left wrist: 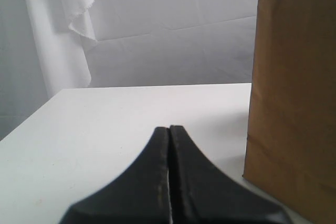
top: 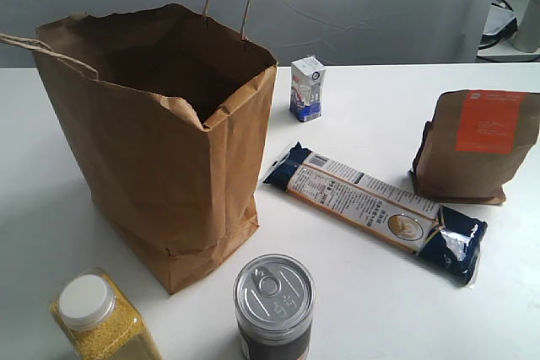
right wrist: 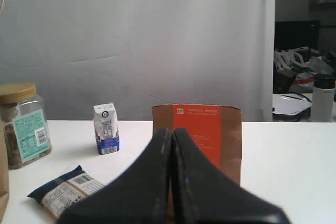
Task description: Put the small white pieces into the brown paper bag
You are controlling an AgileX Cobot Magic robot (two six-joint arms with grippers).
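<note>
Currently no small white pieces visible in any view. Brown paper bag (top: pixel 160 141) stands open, left of frame. Left gripper (left wrist: pixel 169 129) and right gripper (right wrist: pixel 172 132) both clenched, empty. Advise locating pieces first, then opening jaws before descent.

brown paper bag (top: pixel 160 149): crumpled matt kraft | can (top: pixel 273 297): shiny metal lid | table (top: pixel 371 292): smooth white

White table (top: pixel 396 309), pale wrinkled cloth backdrop (right wrist: pixel 157 40) behind it, cluttered dim desk (right wrist: pixel 307 106) beyond the backdrop's edge
</note>
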